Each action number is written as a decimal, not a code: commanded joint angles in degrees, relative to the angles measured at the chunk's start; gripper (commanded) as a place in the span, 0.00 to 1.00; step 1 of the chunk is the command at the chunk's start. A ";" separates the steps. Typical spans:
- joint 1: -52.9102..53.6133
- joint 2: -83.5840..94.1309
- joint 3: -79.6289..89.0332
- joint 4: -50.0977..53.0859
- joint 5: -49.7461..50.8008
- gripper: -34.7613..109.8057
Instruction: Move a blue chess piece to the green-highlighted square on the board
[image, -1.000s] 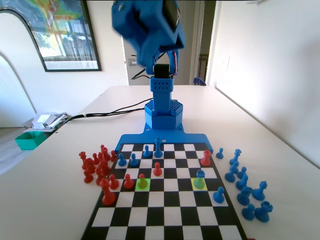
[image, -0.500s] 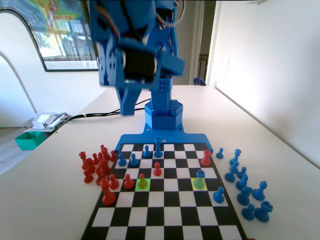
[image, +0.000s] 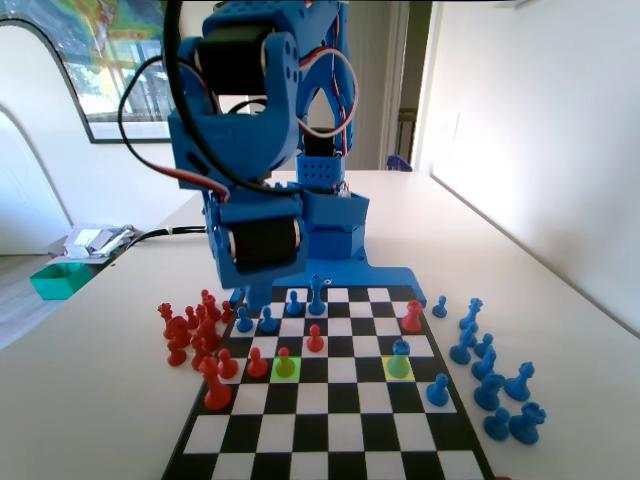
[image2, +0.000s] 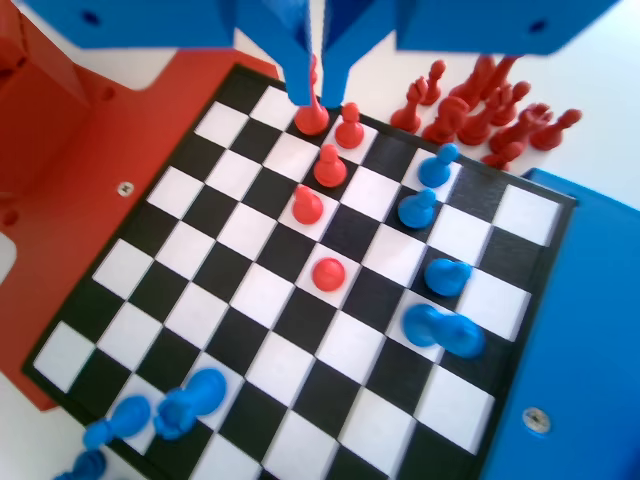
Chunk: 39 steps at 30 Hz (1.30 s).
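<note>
A larger blue piece (image: 399, 358) stands on the yellow square, right of the board's (image: 330, 430) middle in the fixed view. A red pawn (image: 286, 364) stands on the green-highlighted square (image: 286, 374) to its left. My gripper (image: 248, 292) hangs low over the board's far left corner, near two blue pawns (image: 268, 321). In the wrist view my gripper (image2: 321, 85) has its jaws nearly touching, with nothing between them. It is above a tall red piece (image2: 312, 116) at the board's (image2: 130, 265) top edge. Three blue pawns (image2: 418, 207) stand to the right.
Red pieces (image: 195, 330) crowd the table left of the board and blue pieces (image: 490, 375) line its right side. A blue pawn (image: 437, 390) stands on the board near right. A tall blue piece (image: 316, 294) stands at the far rank. A green box (image: 60, 280) sits far left.
The arm has swung down from high above its base, and its gripper now hangs low over the board's far left corner. No piece has moved.
</note>
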 joint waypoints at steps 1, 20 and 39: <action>-0.35 -0.09 -2.55 -2.11 0.53 0.30; -2.29 -9.05 -3.16 -6.86 0.62 0.31; -3.16 -13.01 -3.34 -10.11 0.70 0.31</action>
